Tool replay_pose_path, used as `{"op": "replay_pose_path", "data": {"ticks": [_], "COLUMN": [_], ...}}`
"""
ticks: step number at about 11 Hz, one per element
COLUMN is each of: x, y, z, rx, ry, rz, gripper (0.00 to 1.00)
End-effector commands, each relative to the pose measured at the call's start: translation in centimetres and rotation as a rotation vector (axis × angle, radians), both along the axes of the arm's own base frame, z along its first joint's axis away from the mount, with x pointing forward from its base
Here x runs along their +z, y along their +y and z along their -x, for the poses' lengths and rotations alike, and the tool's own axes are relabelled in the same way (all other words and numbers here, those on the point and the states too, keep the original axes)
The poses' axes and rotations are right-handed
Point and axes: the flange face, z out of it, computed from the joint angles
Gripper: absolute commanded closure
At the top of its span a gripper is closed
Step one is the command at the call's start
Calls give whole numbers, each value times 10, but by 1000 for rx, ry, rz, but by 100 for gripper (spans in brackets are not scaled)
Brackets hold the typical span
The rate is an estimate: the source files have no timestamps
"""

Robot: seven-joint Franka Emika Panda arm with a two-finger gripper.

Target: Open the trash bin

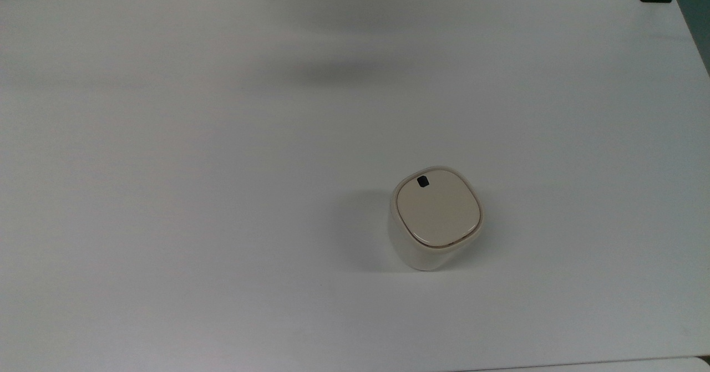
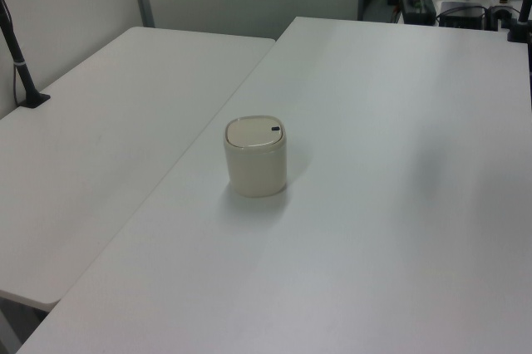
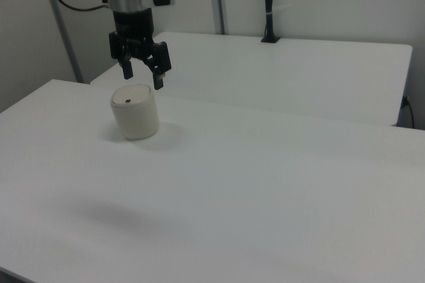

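My gripper [image 3: 141, 75] hangs with its black fingers spread wide, the arm cut off at the right view's upper left. The trash bin [image 1: 436, 217] [image 2: 255, 156] [image 3: 135, 111], smooth, cream and rounded-square, sits shut on the matte white table [image 1: 222, 167], its interior hidden under the flat beige lid [image 1: 438, 212].

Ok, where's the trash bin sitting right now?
The trash bin stands upright on the white table, right of centre in the top view, lid closed, nothing touching it.

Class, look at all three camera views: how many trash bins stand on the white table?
1. The trash bin stands alone on the white table, lid shut, toward the top view's lower right. In the right view it sits below the hand.
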Motion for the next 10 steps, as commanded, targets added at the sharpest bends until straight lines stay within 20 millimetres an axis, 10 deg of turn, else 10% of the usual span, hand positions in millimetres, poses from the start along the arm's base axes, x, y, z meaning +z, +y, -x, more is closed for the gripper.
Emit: {"op": "replay_pose_path", "data": {"ticks": [1,3,6,7,10], "x": [2,-8,-31,-41,-74], "y": [3,12,36,51,84], "z": [2,1,-7,-20,-51], "rx": [14,58,113,154,357], "ry": [-20,0,26,-3,-59], "rz": [-22,-24,-25,-18,-34], "gripper": [0,6,88,100,100]}}
